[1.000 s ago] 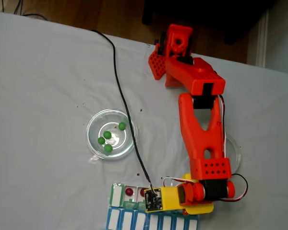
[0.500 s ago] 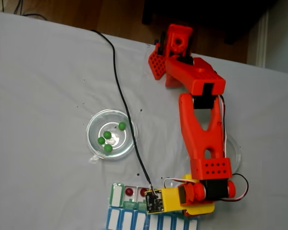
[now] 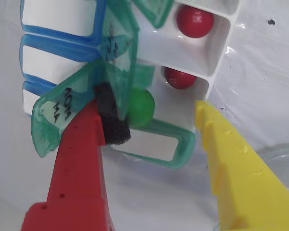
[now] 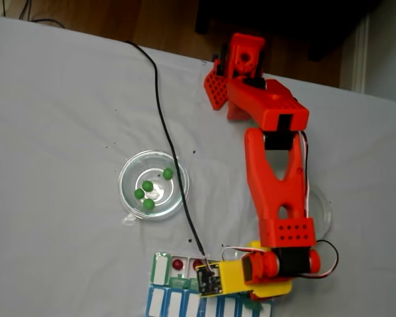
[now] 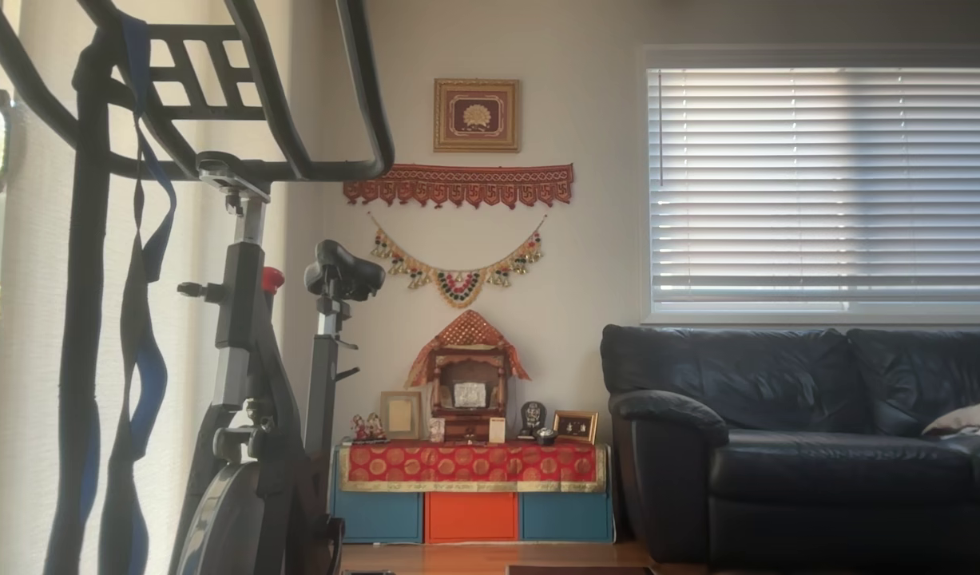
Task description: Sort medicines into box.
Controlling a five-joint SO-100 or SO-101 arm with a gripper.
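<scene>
White cloth over the table (image 4: pixel 59 119), a strip of wooden floor beyond its far edge in the fixed view; the other view looks into a living room with an exercise bike (image 5: pixel 250 383), a dark sofa (image 5: pixel 801 431) and closed window blinds (image 5: pixel 825 184). Down at the wrist, the claw (image 3: pixel 156 120) stands with its fingers apart, red finger (image 3: pixel 82 159) on the left, yellow finger (image 3: pixel 236 168) on the right, and a green ball (image 3: pixel 140 107) sits between them, right beside the black pad on the red finger, not pinched from both sides. The box (image 3: pixel 216 53) lies just ahead of the claw, green lids flipped up, and two dark red balls (image 3: pixel 195 20) rest in the white compartments beyond the fingertips, one in each. The blue row (image 3: pixel 58 29) sits off to the claw's left. In the fixed view, the claw (image 4: pixel 214 277) is over the organizer at the near edge, and up and left of it a glass dish (image 4: pixel 129 198) holds four green balls (image 4: pixel 147 187). A second clear dish (image 4: pixel 323 211) peeks out behind the orange arm (image 4: pixel 277 178), contents hidden.
</scene>
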